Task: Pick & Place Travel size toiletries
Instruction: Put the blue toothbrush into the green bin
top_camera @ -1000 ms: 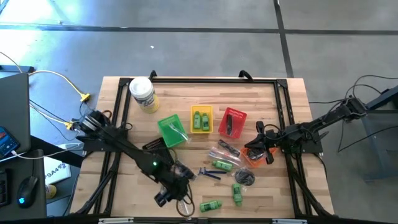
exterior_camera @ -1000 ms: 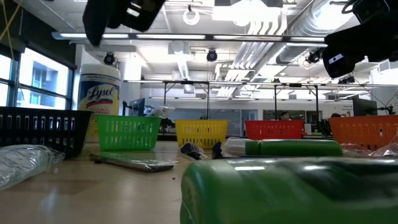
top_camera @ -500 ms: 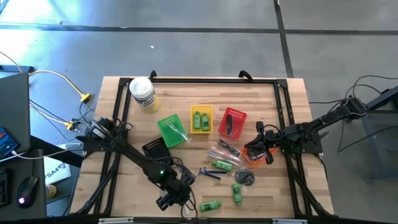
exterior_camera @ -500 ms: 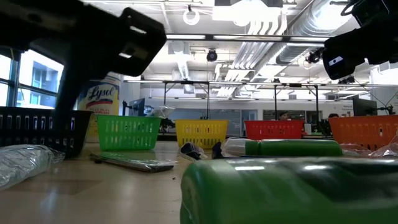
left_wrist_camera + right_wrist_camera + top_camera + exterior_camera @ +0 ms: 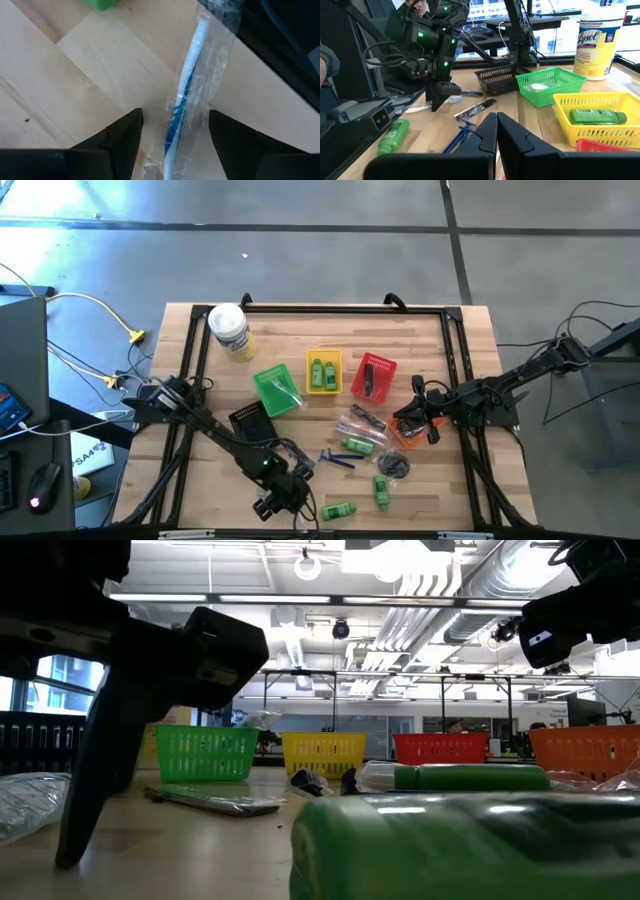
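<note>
Looking down, we see the left end effector (image 5: 283, 505) spread open at the lower middle of the counter (image 5: 450, 340), its fingers (image 5: 122, 142) straddling a plastic-wrapped toothbrush (image 5: 185, 92). Right of it lie green mini bottles (image 5: 339, 509). At the right, the right end effector (image 5: 412, 420) rests closed.

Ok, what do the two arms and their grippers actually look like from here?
Both arms are dark, slim and jointed. The left gripper has two flat black fingers, and small green lights glow on that arm's wrist. The right gripper has black, wedge-shaped fingers. Black cables run along the right arm.
</note>
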You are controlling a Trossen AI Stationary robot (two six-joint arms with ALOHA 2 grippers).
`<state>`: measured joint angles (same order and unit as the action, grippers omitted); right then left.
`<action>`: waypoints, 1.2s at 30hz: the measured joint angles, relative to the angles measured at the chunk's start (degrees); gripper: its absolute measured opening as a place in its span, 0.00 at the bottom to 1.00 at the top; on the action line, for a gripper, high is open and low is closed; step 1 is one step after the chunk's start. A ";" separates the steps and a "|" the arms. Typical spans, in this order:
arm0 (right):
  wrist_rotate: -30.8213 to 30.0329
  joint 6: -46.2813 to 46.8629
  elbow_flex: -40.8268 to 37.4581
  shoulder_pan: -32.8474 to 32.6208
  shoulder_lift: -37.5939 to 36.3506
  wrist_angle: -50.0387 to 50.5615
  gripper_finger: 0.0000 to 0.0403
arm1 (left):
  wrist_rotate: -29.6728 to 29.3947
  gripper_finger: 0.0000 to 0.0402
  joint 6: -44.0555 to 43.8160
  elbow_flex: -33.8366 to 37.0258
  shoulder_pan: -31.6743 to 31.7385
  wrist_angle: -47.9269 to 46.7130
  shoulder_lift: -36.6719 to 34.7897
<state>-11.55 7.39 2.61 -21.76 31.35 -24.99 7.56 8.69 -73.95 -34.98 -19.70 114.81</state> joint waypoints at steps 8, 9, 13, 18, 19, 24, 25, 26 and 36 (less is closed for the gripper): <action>0.00 0.30 0.00 0.00 -0.01 -0.04 0.01 | -0.28 0.53 0.04 0.08 0.00 0.26 0.26; 0.00 0.30 0.00 0.00 0.00 -0.07 0.01 | -0.34 0.50 0.04 0.08 0.00 0.28 0.28; 0.07 0.33 -0.02 0.00 0.00 -0.07 0.01 | -0.50 0.36 0.04 0.11 0.07 0.26 0.37; 0.15 0.34 -0.04 0.00 0.00 -0.07 0.01 | -0.79 0.08 0.51 0.19 0.18 0.30 0.06; 0.15 0.34 -0.04 -0.02 0.00 -0.04 0.01 | -0.31 0.05 0.52 0.22 0.22 0.15 -0.12; 1.24 0.56 -0.04 0.00 -0.02 -0.04 0.01 | 2.00 0.08 0.49 0.57 0.02 -2.58 -2.33; 1.62 0.56 -0.04 -0.02 0.00 -0.03 0.01 | 2.22 0.08 1.08 0.67 -0.08 -3.35 -3.17; 1.70 0.56 -0.04 -0.02 -0.01 -0.02 0.01 | 2.19 0.08 1.73 0.67 -0.17 -4.06 -4.36; 1.68 0.50 -0.07 0.00 0.00 0.28 0.01 | 1.74 0.05 8.12 0.46 3.24 -10.43 -21.68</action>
<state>-9.87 7.89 2.55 -21.76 31.35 -24.72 9.30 16.82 -73.49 -31.74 -30.13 93.13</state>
